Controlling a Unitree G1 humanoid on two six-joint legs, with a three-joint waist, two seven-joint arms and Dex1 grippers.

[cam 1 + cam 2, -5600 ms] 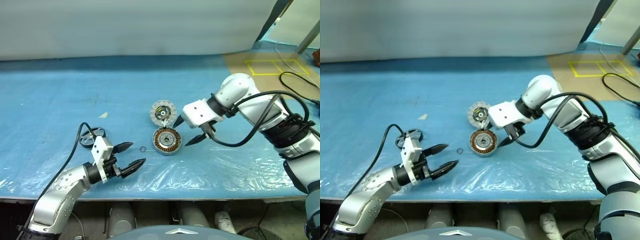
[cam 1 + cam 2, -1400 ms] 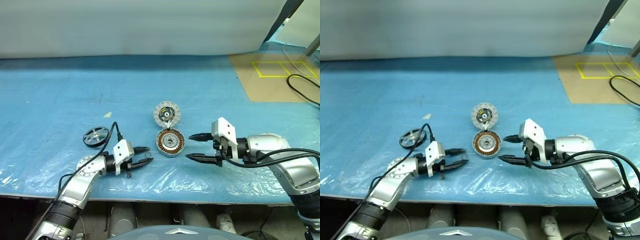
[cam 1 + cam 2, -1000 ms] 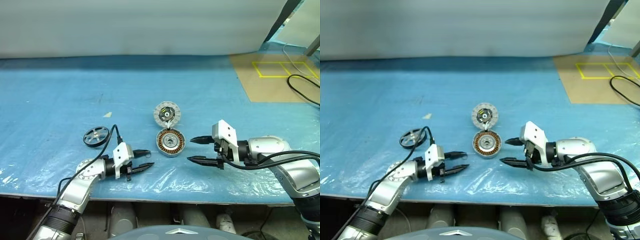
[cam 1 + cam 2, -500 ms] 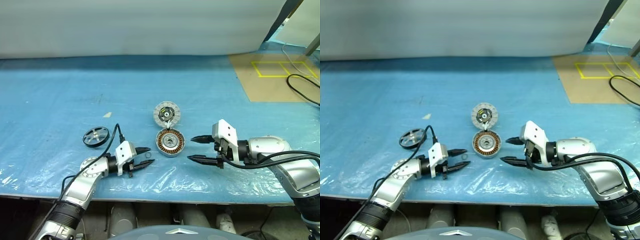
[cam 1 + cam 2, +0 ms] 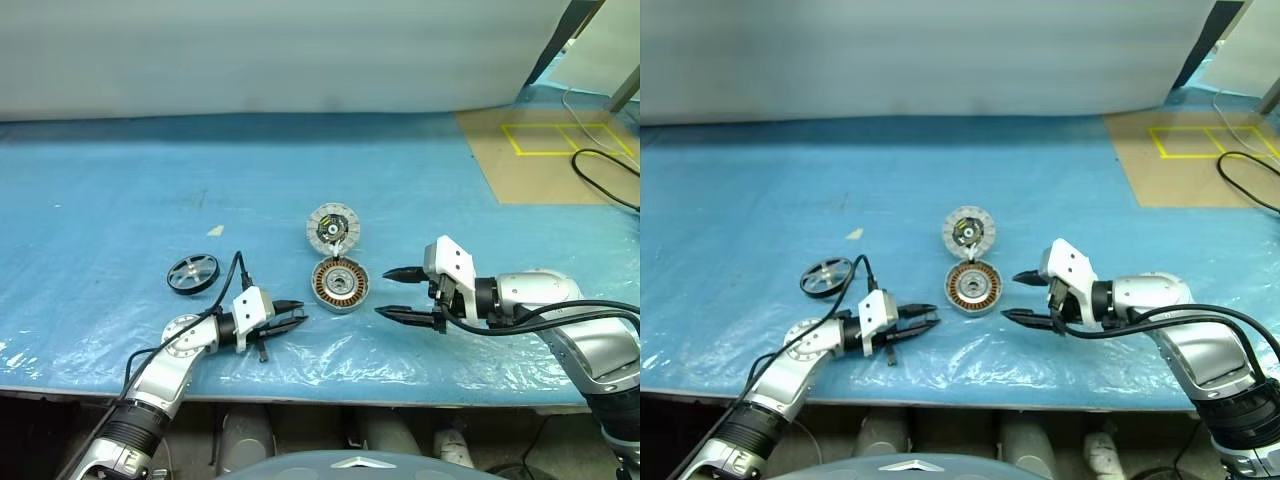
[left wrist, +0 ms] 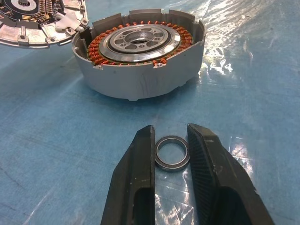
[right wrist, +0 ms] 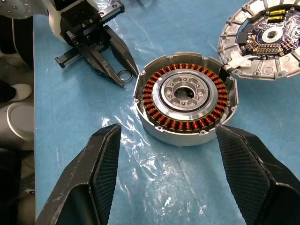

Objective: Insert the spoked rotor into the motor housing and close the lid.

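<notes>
**Left jaws flank the small ring beside the housing**

The motor housing (image 5: 341, 285) is the landmark. Just to its left on the blue sheet (image 5: 120, 180) lies the small ring (image 6: 172, 153), flat, between the fingers of the left gripper (image 6: 170, 149), which are narrowed around it, though contact is unclear. That arm lies low, pointing at the housing. The spoked rotor (image 5: 192, 272) sits further left, nearest the left arm. The lid (image 5: 329, 225) touches the housing's far edge. The right gripper (image 5: 396, 292) hovers spread wide, just right of the housing.
</notes>
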